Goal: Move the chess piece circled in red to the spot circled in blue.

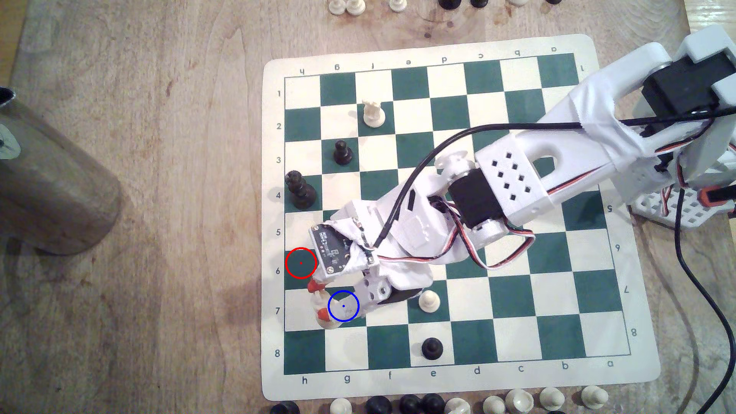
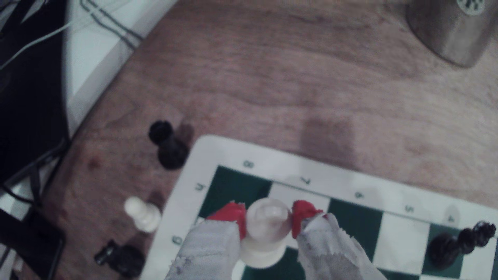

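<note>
A green-and-cream chessboard mat [image 1: 621, 358] lies on a wooden table [image 1: 159, 199]. On it stand a white knight [image 1: 373, 113] far, a black pawn [image 1: 342, 153] and a taller black piece [image 1: 300, 191] by the board's left edge, a white pawn [image 1: 429, 301], and another black pawn [image 1: 431, 348] near. A metal cylinder [image 1: 47, 187] stands well left of the board.

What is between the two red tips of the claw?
In the wrist view, the cream-white chess piece stands between the red fingertips of the claw, which press on its rounded top from both sides.
</note>
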Motion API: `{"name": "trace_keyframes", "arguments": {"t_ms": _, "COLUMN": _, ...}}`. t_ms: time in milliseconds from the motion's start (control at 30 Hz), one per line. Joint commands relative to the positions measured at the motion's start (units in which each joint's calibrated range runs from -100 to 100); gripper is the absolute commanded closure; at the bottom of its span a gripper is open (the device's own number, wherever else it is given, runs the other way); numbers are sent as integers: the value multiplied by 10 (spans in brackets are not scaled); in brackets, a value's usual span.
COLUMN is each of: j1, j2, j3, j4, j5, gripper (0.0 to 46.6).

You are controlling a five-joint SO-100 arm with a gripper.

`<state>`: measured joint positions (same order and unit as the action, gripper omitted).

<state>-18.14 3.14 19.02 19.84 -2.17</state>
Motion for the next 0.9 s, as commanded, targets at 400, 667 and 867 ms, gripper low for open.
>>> {"name": "trace_keyframes", "arguments": {"t_ms": 400, "j1": 12, "j2": 25, "j3": -7, "j4": -18, "j5": -2, "gripper": 464}}
{"name": "trace_keyframes", "arguments": {"t_ms": 667, "j1": 14, "j2": 27, "j3": -8, "j4": 5, "j5": -2, "gripper": 464}}
{"name": "trace_keyframes", "arguments": {"t_ms": 867, "j1": 13, "j2": 26, "j3": -7, "j4": 15, "j5": -1, "gripper": 464}}
